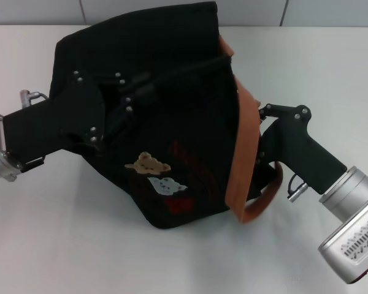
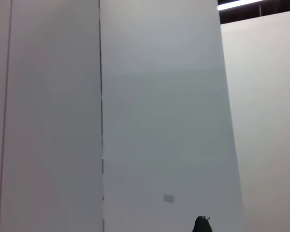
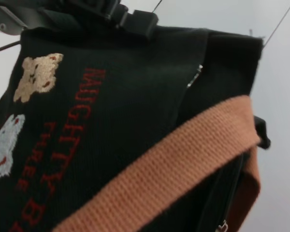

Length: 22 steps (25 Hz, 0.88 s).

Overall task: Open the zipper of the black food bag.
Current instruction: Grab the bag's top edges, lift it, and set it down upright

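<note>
Head view only: whole black food bag (image 1: 172, 110) lying tilted on the white table (image 1: 61, 245), both arms pressed against it. Right wrist and head views: red lettering, bear patches (image 3: 36, 75), orange-brown strap (image 3: 174, 174); right wrist view only: a small silver pull (image 3: 195, 76) on a seam. Left wrist view: blank wall. Zipper made out only by its pull, in the right wrist view. Left gripper (image 1: 113, 113) reaching in from 9 o'clock, on the bag's face; right gripper (image 1: 260, 131) from 4 o'clock, fingertips hidden behind the strap. Left gripper holds the bag's fabric; cannot tell the right grip.
</note>
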Motion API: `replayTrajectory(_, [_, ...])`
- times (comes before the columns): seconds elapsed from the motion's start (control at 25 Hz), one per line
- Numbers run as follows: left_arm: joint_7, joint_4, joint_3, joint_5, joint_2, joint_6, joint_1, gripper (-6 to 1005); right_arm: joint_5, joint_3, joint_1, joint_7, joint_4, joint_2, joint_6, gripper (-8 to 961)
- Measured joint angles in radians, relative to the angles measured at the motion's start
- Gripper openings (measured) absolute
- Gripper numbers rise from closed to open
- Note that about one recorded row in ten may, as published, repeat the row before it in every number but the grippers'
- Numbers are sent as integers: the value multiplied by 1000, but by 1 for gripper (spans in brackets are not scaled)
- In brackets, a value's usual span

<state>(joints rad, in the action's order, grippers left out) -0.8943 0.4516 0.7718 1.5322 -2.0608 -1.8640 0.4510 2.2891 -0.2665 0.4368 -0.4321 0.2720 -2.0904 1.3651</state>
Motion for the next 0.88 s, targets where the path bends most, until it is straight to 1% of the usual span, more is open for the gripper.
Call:
replayTrajectory(0.24, [0, 1, -26, 0, 1, -5, -18, 90, 0, -2, 10, 63, -34, 2, 0, 1])
replayTrajectory(0.4, [0, 1, -61, 0, 2, -5, -35, 89, 0, -2, 14, 112, -60, 3, 0, 1])
replayTrajectory(0.44, [0, 1, -84, 0, 2, -5, -46, 89, 0, -2, 17, 134, -72, 3, 0, 1])
replayTrajectory(0.48, [0, 1, -84, 0, 2, -5, -46, 89, 0, -2, 17, 134, -72, 3, 0, 1])
replayTrajectory(0.52, [0, 0, -106, 0, 2, -5, -57, 89, -1, -4, 19, 152, -83, 3, 0, 1])
replayTrajectory(0.72, [0, -6, -141, 0, 8, -3, -81, 89, -1, -21, 18, 184, -100, 6, 5, 0])
replayTrajectory(0.88, [0, -8, -144, 0, 10, 1, -94, 90, -1, -31, 17, 199, -106, 6, 8, -2])
